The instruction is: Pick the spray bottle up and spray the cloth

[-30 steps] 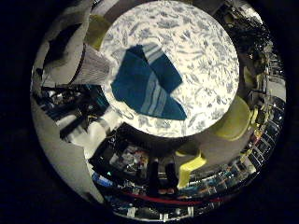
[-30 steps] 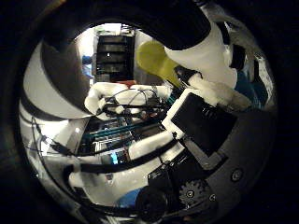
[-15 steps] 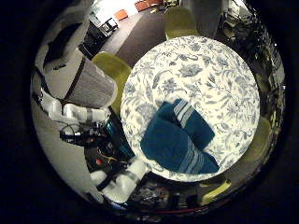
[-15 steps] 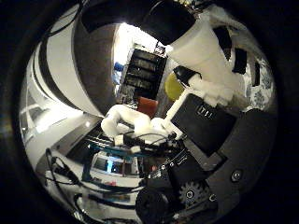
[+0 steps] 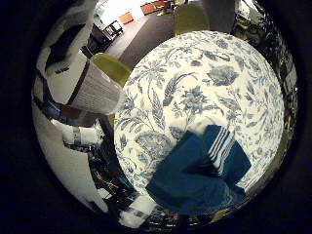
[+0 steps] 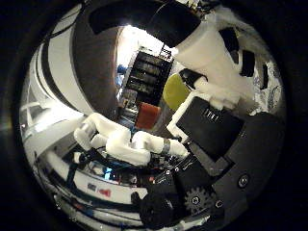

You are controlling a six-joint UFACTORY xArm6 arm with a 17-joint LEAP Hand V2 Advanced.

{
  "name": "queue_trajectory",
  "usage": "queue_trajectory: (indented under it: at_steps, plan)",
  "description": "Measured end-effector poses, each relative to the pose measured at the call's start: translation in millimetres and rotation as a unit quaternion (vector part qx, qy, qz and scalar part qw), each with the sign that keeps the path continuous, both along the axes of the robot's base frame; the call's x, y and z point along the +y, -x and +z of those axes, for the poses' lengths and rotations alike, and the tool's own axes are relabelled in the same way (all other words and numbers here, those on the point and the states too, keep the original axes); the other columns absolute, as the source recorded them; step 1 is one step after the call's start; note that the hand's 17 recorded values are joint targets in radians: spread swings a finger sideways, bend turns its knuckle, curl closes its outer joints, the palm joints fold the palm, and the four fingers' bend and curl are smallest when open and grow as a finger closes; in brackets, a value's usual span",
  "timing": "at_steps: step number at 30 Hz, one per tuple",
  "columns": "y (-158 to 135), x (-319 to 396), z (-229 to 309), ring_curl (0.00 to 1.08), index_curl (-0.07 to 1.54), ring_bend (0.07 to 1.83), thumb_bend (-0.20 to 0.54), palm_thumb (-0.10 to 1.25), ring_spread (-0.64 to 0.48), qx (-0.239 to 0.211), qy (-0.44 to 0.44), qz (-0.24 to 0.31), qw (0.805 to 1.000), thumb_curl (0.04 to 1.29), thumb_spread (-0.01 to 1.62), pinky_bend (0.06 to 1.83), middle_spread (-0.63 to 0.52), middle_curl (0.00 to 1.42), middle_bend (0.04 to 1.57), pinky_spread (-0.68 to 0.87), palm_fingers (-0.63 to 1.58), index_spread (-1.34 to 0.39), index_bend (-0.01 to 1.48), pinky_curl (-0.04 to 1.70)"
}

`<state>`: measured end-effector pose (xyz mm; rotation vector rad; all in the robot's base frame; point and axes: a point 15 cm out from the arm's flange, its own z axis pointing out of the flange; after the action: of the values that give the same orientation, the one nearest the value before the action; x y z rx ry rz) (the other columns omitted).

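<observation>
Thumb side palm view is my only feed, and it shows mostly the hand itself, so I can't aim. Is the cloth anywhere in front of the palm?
Observer: Yes. The little finger side view shows a blue cloth with white stripes, folded, lying on the round floral table near its edge.
Operator: And the spray bottle, where is it relative to that?
Observer: A white labelled spray bottle sits close to the palm at the side of that view. It is apart from the cloth and off past the table's edge, with a yellow-green chair behind it.
</observation>
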<state>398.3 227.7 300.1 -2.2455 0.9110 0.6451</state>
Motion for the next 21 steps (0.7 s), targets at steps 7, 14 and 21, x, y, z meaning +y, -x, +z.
queue_trajectory:
  at_steps: [7, 14, 21]
  plan:
    - [-18.7, 9.9, -10.3, 0.82, 0.74, 1.33, -0.02, 1.09, -0.23, -0.03, 0.017, -0.016, 0.999, 0.9, 0.6, 1.01, -0.07, 0.62, 1.41, -0.2, 1.14, -0.19, 1.19, 1.43]
    - [-21.9, 13.2, -9.0, 0.82, 0.74, 1.33, -0.019, 1.08, -0.23, -0.034, 0.019, -0.014, 0.999, 0.9, 0.6, 1.01, -0.07, 0.62, 1.41, -0.2, 1.14, -0.19, 1.19, 1.43]
    - [-31.1, 0.1, -18.7, 0.82, 0.74, 1.33, -0.019, 1.08, -0.23, -0.025, 0.027, -0.028, 0.999, 0.9, 0.6, 1.01, -0.07, 0.62, 1.41, -0.2, 1.14, -0.19, 1.19, 1.43]
